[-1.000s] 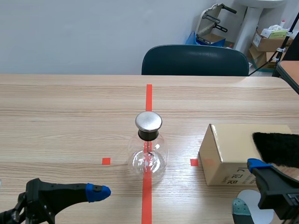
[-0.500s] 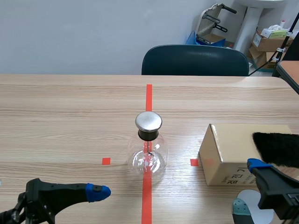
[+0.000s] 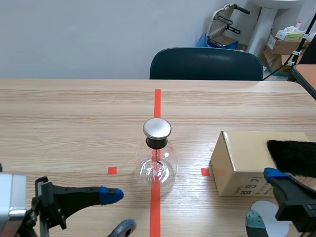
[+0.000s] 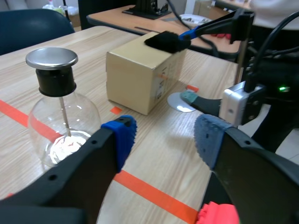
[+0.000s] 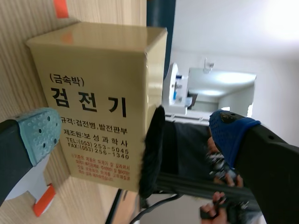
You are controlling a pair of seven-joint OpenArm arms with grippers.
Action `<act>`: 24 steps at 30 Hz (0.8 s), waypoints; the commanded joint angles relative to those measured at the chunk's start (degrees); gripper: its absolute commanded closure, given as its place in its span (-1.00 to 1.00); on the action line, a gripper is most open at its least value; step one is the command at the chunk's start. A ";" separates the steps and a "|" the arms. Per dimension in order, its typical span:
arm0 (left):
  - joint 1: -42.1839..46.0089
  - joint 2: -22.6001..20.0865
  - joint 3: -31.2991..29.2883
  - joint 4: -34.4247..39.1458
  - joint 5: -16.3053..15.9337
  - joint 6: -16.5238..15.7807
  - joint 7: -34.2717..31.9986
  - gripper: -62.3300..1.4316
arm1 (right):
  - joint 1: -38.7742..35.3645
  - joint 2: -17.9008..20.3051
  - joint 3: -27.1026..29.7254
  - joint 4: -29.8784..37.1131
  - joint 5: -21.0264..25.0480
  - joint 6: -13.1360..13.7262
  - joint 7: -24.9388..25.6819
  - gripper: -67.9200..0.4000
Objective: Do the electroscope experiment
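The electroscope [image 3: 157, 160], a clear glass flask with a black neck and a round metal cap [image 3: 157, 128], stands on the red centre line. In the left wrist view the electroscope [image 4: 63, 126] is ahead of my left gripper [image 4: 163, 140] and off to one side, apart from it. My left gripper [image 3: 118, 212] is open low at the front left. At the right stands a tan cardboard box [image 3: 244, 163] with a black furry cloth [image 3: 292, 155] on top. My right gripper [image 3: 264, 196] is open in front of the box [image 5: 98, 93], near the cloth [image 5: 152, 149], holding nothing.
A white disc [image 3: 270, 213] lies on the table under my right gripper. A dark chair [image 3: 206, 64] stands behind the far table edge. Cardboard boxes [image 3: 285, 42] and clutter sit at the back right.
My left gripper has shifted right and turned, so its second fingertip now shows near the front edge. The right arm, flask and box have not moved.
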 commanded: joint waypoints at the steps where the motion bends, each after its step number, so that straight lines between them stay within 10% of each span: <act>1: -1.31 0.81 -0.17 0.98 -1.09 0.22 0.11 0.12 | -0.11 0.15 0.15 1.88 3.41 -3.34 0.96 -1.00; 4: -3.21 1.14 -0.55 0.98 -4.70 1.84 1.18 0.24 | -1.03 0.52 0.15 6.25 10.71 -0.31 2.01 -1.00; 16: -8.96 1.73 -9.99 0.98 -15.47 2.25 11.10 0.69 | -3.23 5.22 3.43 32.13 45.70 30.62 1.99 -1.00; 24: -8.11 1.75 -19.10 0.98 -15.43 2.25 20.68 0.72 | -0.66 10.95 2.27 39.85 63.78 41.66 -0.72 -1.00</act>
